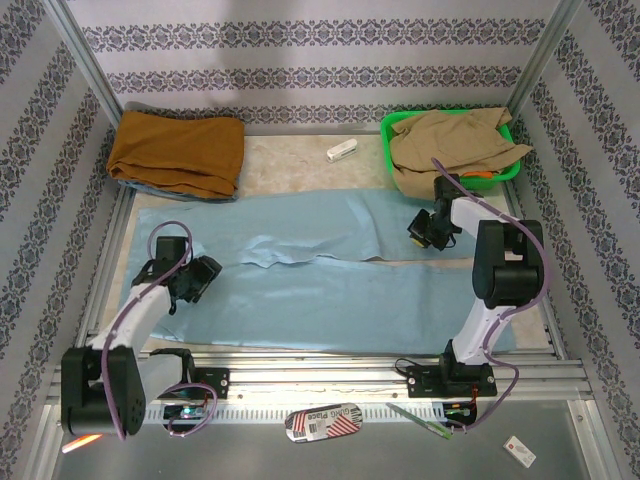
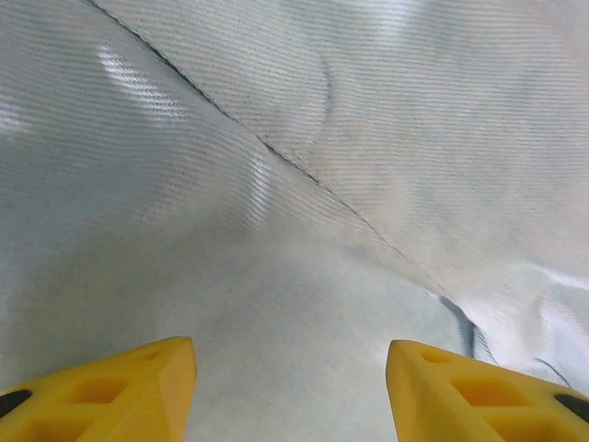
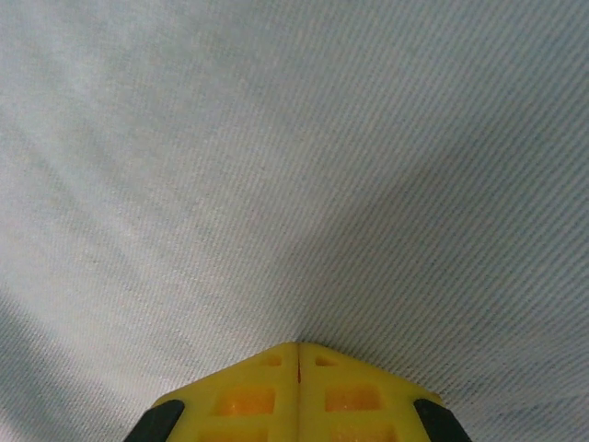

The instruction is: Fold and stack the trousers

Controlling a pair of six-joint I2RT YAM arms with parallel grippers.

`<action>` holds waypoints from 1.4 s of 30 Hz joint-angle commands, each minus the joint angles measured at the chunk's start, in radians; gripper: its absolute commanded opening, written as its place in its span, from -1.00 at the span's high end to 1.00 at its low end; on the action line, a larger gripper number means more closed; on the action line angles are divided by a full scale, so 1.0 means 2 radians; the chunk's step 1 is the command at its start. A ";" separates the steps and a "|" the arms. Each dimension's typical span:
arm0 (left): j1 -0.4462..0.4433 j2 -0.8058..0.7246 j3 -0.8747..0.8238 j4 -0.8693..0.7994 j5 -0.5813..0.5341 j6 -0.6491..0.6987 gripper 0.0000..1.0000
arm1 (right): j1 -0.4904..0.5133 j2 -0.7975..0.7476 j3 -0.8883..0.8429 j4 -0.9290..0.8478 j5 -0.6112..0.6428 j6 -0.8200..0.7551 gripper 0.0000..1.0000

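The pale sky-blue trousers (image 1: 330,285) lie spread flat across the table, with a long fold edge running through their middle. My left gripper (image 1: 195,280) hovers low over their left part. It is open, its yellow fingertips (image 2: 120,387) wide apart with only cloth (image 2: 294,230) and a seam below (image 2: 290,391). My right gripper (image 1: 428,232) sits at the upper right end of the trousers. Its yellow fingers (image 3: 248,396) are shut together at the tips (image 3: 300,350), and the cloth (image 3: 294,166) draws in toward them, pinched.
A folded rust-orange garment (image 1: 178,150) lies at the back left. A green basket (image 1: 400,122) at the back right holds a tan garment (image 1: 450,140). A small white object (image 1: 341,151) rests at the back middle. Metal rails (image 1: 330,375) edge the front.
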 commanded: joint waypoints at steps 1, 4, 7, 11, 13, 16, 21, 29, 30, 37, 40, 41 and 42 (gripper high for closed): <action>0.005 -0.030 0.012 -0.056 -0.006 0.001 -0.14 | -0.016 0.006 -0.007 -0.003 0.010 0.013 0.97; 0.005 -0.034 0.033 -0.061 0.001 0.003 -0.14 | -0.037 0.001 -0.018 -0.005 0.012 0.013 0.99; 0.005 -0.022 0.049 -0.050 0.013 0.002 -0.15 | -0.061 -0.008 -0.027 -0.007 0.007 0.014 1.00; 0.004 -0.001 0.064 -0.027 0.030 -0.007 -0.15 | -0.088 -0.018 -0.039 -0.005 0.008 0.018 1.00; 0.003 0.010 0.069 -0.013 0.039 -0.010 -0.16 | -0.098 -0.021 -0.045 -0.001 0.004 0.021 1.00; -0.002 0.029 0.080 -0.002 0.052 -0.007 -0.17 | -0.099 -0.022 -0.038 0.008 -0.021 0.019 0.97; -0.028 0.062 0.094 0.009 0.058 -0.002 -0.22 | -0.078 -0.049 -0.020 0.003 -0.041 0.011 0.91; -0.062 0.082 0.088 0.045 0.044 -0.016 -0.28 | -0.040 -0.166 -0.083 -0.022 -0.018 0.014 0.83; -0.065 0.092 0.090 0.053 0.045 -0.019 -0.29 | -0.038 -0.174 -0.094 -0.023 -0.022 0.017 0.83; -0.074 0.189 0.110 0.154 0.014 -0.046 -0.26 | -0.035 -0.228 -0.158 -0.039 -0.027 0.019 0.81; -0.070 0.231 0.123 0.178 -0.006 -0.052 -0.24 | -0.033 -0.250 -0.174 -0.057 -0.030 0.013 0.80; -0.068 0.244 0.126 0.185 -0.007 -0.055 -0.24 | -0.033 -0.256 -0.180 -0.062 -0.029 0.013 0.78; -0.065 0.254 0.127 0.191 -0.010 -0.058 -0.23 | -0.032 -0.263 -0.187 -0.066 -0.028 0.012 0.77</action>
